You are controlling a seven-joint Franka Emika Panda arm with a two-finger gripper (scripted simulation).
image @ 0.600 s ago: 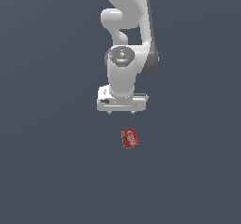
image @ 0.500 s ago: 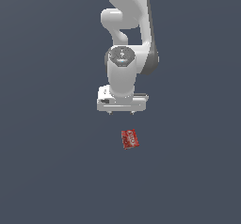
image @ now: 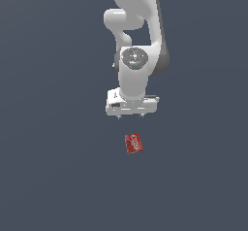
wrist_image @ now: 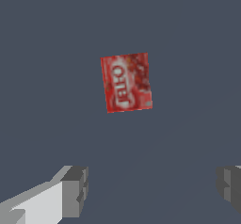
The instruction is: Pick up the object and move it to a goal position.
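While the box [image: 133, 143] lies flat on the grey floor [image: 53, 167] just as before, the arm has shifted slightly since the earlier frames. Arm [image: 138, 41] hangs upright, wrist pointing down, gripper [image: 131, 114] above and apart from the box, fingers [wrist_image: 73, 190] spread wide, holding nothing.

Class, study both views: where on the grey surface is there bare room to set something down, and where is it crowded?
Bare grey surface lies on every side of the small red rectangular box, out to each edge of the exterior view. The only occupied stretch is between the box and the white gripper, hovering open above it.
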